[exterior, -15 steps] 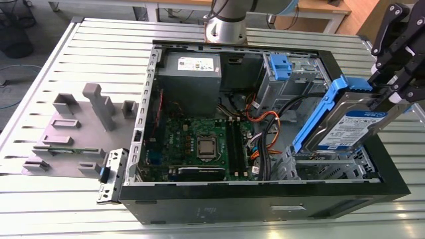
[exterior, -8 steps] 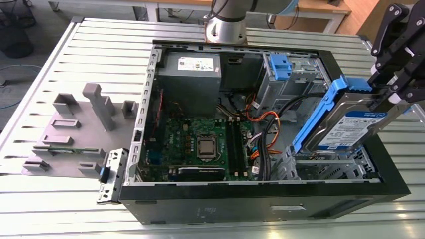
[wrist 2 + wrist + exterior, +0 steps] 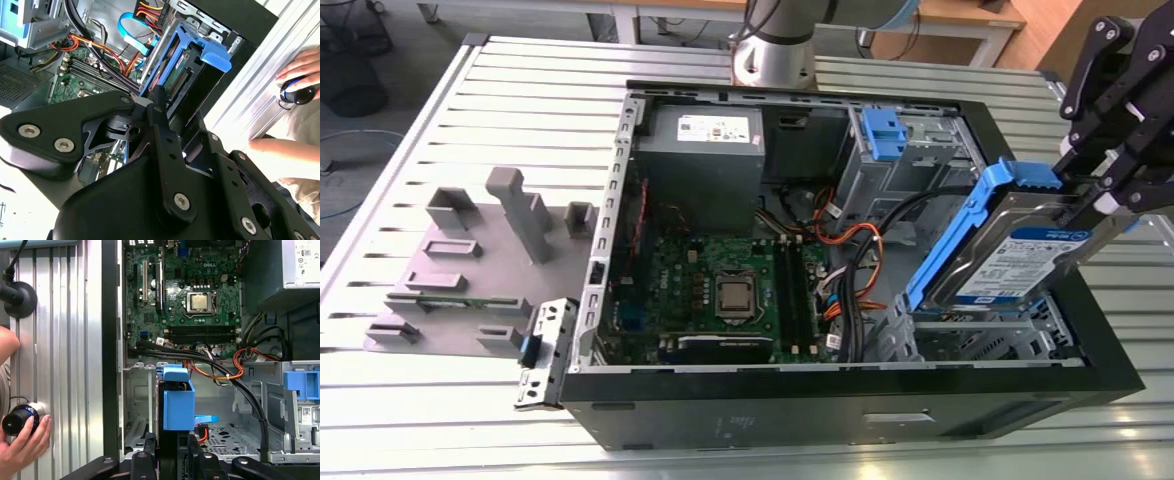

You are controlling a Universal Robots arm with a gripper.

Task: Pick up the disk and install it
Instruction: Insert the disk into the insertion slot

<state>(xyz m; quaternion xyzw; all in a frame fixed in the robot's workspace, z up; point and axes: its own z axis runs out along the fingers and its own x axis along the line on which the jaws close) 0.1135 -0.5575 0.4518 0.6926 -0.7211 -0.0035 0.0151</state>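
the slatted metal counter (image 3: 520, 100) carries an open computer case (image 3: 854, 425) lying on its side, with the green motherboard (image 3: 720, 290) facing up and a grey power-supply box (image 3: 700, 150) at the far end. in the case's near corner, on the exterior view's right, sits a metal drive cage (image 3: 987, 335). the disk (image 3: 1007, 260) hangs over that cage, clear of the counter and tilted. its long axis runs from the claw down toward the cage, with the lower end at the cage's mouth; whether it has entered cannot be told. the claw (image 3: 1105, 205) is pinched on the disk's upper end, so the disk lies straight ahead of it, between claw and cage. in the first wrist view the disk's blue rail (image 3: 178, 405) stands over the perforated cage floor (image 3: 225, 435). a person's hand (image 3: 22, 440) rests on a small black knob (image 3: 17, 422) at the counter's edge, well apart from the case.
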